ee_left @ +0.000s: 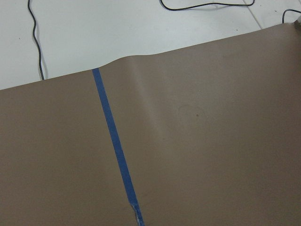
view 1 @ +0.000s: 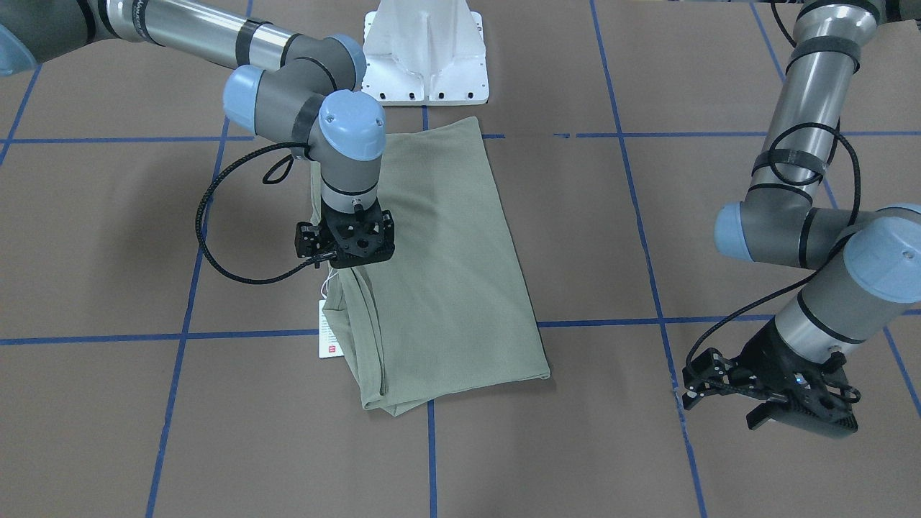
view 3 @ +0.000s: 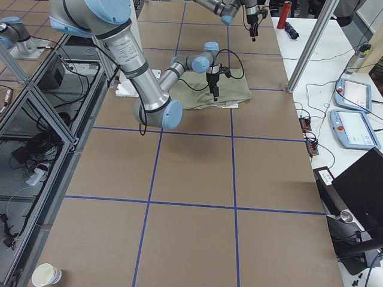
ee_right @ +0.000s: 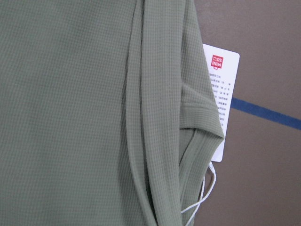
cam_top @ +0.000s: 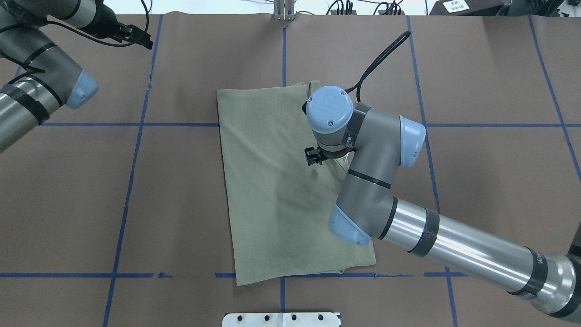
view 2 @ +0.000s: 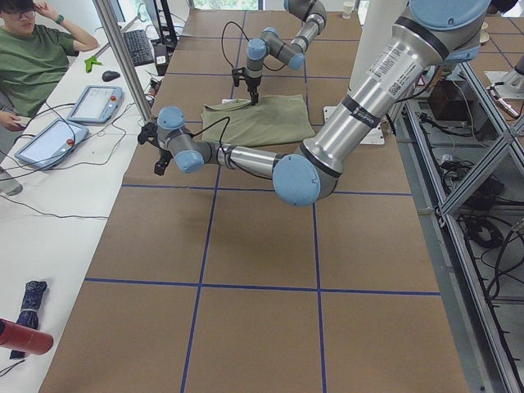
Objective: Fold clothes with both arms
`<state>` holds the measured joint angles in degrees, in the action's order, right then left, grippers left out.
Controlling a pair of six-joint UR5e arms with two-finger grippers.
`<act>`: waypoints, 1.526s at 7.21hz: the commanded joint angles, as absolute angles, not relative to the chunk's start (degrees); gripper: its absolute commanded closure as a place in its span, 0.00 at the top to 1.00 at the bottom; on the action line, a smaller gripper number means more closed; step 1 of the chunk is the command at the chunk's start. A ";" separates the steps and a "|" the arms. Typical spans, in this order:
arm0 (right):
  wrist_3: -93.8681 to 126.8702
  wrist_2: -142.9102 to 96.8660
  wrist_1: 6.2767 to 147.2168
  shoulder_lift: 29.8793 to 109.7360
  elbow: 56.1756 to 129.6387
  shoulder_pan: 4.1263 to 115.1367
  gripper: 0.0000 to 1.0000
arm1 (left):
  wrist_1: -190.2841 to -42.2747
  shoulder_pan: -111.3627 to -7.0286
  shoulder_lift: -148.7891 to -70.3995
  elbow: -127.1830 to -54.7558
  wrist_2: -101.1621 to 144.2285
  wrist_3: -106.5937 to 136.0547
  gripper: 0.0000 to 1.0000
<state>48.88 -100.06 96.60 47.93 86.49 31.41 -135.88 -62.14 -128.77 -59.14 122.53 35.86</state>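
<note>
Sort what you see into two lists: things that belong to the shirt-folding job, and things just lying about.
Belongs to the job:
green shirt
hang tag
right hand
left hand

Just lying about:
paper cup
keyboard
control tablet
red cylinder
white base plate

The shirt (view 1: pixel 446 252) is matt sage-green knit cloth with a fine waffle texture, soft and creased at its folded edge. Its hang tag (ee_right: pixel 221 94) is smooth white card printed red, on thin white string (ee_right: pixel 205 197). The table (view 1: pixel 108 237) is covered in matt brown paper, crossed by blue tape (ee_left: pixel 115 150) — frayed in one spot. The arm tubes (cam_top: pixel 472 252) are silvery metal with a soft sheen, the joint caps (cam_top: pixel 329 109) smooth light-blue plastic, the left gripper (view 1: pixel 694 385) matt black, the pedestal (view 1: pixel 424 65) white-painted metal
</note>
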 commanded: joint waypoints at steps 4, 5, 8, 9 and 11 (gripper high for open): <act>46.06 -99.67 97.21 47.72 82.45 32.43 1.00 | -135.88 -62.14 -128.76 -59.41 122.61 35.95 1.00; 44.23 -100.19 97.47 47.64 82.44 34.00 1.00 | -135.88 -62.14 -128.76 -59.41 122.61 35.86 1.00; 37.54 -99.15 101.95 52.69 82.96 39.36 1.00 | -135.79 -62.14 -128.76 -59.85 123.04 35.95 1.00; 36.31 -99.31 101.95 53.87 83.40 42.16 1.00 | -135.88 -62.14 -128.59 -59.94 124.44 35.86 1.00; 34.88 -101.67 100.73 50.13 83.24 43.50 1.00 | -135.44 -62.14 -128.58 -60.73 124.54 35.95 1.00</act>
<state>35.24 -100.14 101.45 52.35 83.33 42.54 -135.73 -62.14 -128.61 -60.25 124.33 35.92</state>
